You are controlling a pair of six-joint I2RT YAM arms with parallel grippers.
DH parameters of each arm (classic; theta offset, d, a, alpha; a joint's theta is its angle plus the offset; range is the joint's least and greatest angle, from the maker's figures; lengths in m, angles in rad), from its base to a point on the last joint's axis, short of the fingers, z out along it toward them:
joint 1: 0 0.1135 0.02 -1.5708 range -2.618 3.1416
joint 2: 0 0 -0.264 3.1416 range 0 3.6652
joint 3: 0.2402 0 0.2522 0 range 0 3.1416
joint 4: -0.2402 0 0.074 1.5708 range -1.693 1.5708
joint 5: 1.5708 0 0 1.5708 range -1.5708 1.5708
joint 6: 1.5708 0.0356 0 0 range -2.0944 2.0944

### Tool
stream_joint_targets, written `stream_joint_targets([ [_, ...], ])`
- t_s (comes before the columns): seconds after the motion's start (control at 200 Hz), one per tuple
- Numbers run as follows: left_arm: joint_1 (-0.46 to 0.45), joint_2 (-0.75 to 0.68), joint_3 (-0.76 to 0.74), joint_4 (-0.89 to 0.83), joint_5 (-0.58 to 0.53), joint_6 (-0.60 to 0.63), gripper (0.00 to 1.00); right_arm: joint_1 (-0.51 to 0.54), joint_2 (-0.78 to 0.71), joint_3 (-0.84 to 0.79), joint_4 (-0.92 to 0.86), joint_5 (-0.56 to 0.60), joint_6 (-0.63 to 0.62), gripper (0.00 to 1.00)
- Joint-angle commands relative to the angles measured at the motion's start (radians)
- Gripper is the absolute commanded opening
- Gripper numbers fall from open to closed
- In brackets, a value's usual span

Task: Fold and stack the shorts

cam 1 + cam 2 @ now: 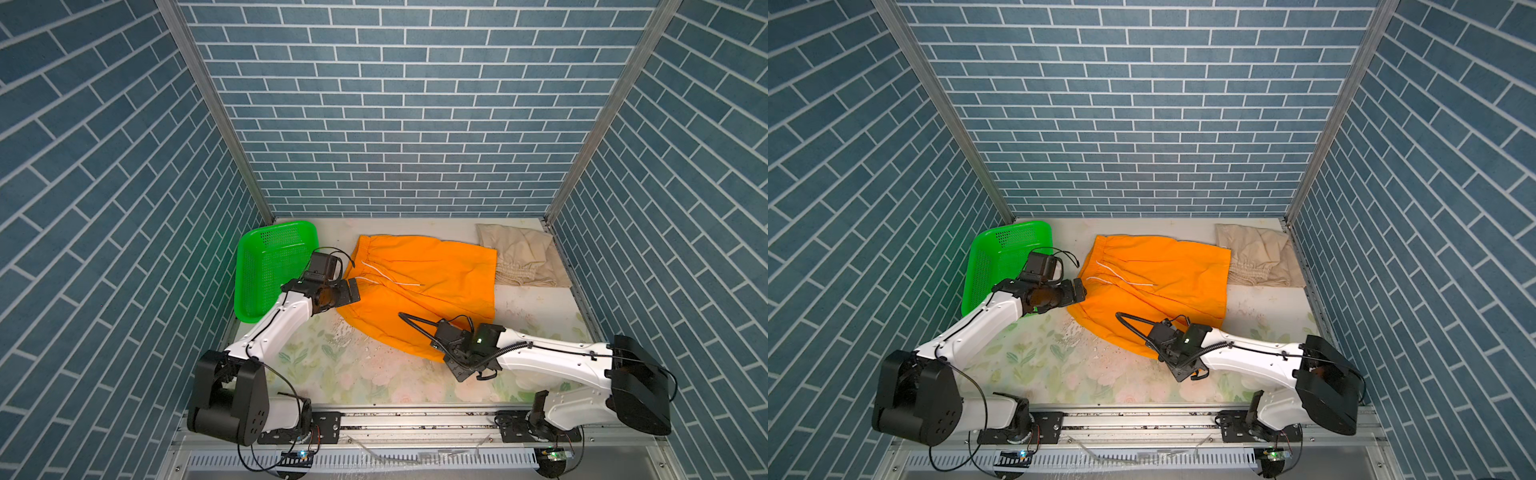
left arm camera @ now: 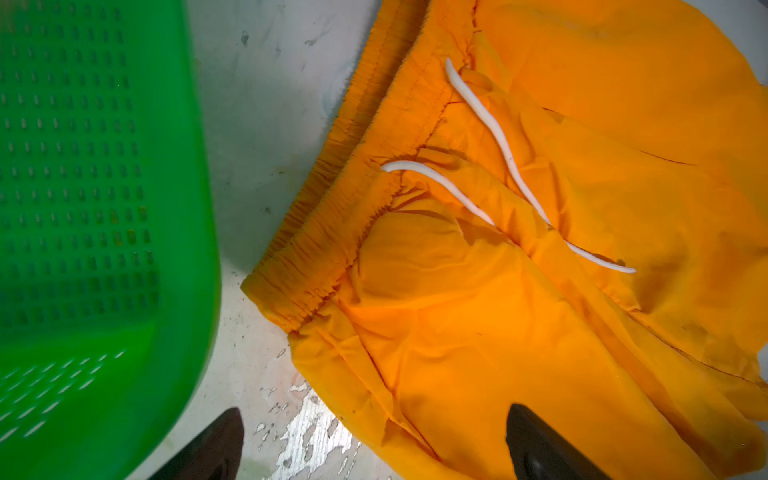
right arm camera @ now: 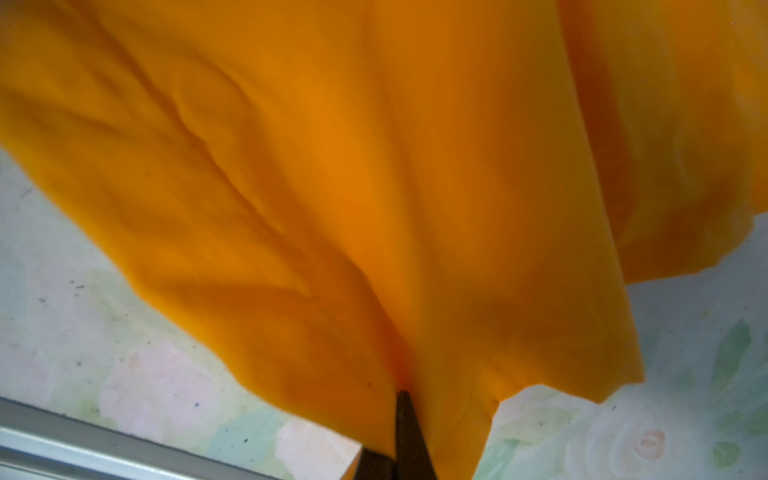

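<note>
Right gripper (image 3: 401,397) pinches shut on the near edge of the orange shorts (image 1: 424,286), spread mid-table. Left gripper (image 2: 374,415) hovers with jaws wide apart at the waistband corner, beside the green basket (image 1: 257,282). The beige shorts (image 1: 523,257) lie in the far right corner.

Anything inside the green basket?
Nothing shows in the green basket: only its bare perforated floor. The left arm covers its near corner in both top views, so that patch is unchecked.

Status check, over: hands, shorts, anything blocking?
Left hand open beside orange shorts. Right hand shut on their near edge. Beige shorts in far right corner. Green basket by left hand.
</note>
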Motion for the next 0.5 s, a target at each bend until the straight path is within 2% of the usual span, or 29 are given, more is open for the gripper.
stream_joint_targets([
  [0.0,-0.014,0.003,-0.063,0.111,-0.035,-0.079,0.97,-0.02,-0.056,-0.026,-0.03,0.019,0.059,0.0],
  [0.22,-0.016,0.057,-0.128,0.274,-0.071,-0.113,0.93,-0.031,-0.125,-0.074,-0.018,0.014,0.091,0.0],
  [0.49,-0.015,0.211,-0.125,0.355,-0.049,-0.136,0.89,-0.031,-0.168,-0.093,0.02,0.024,0.114,0.0],
])
